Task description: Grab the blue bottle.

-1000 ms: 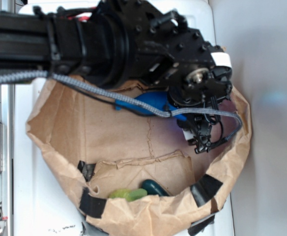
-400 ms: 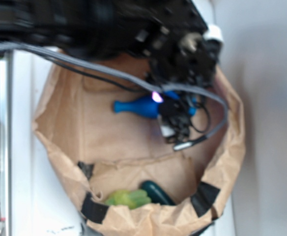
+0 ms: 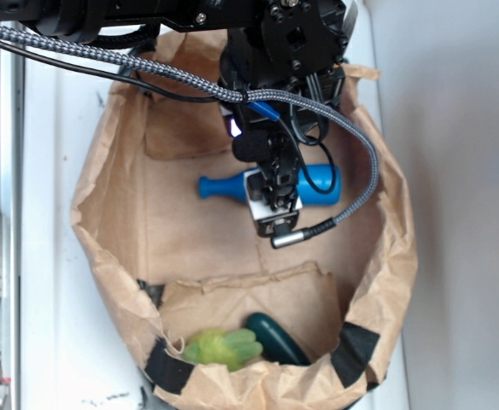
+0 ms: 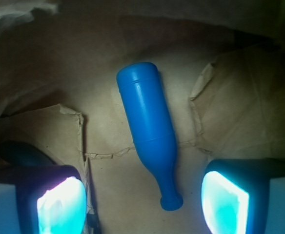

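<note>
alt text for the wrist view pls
A bright blue plastic bottle lies on its side on the crumpled brown paper bag floor, neck toward the camera, between the open gripper fingers glowing at the bottom corners.

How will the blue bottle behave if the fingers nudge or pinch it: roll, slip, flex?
The blue bottle lies on its side on the paper bag floor, so its round body will probably roll if nudged sideways. It looks like smooth hard plastic: likely stiff, light, maybe slippery. The narrow neck tapers, so a pinch by the open gripper there may slide; the wide body seems safer.
</note>
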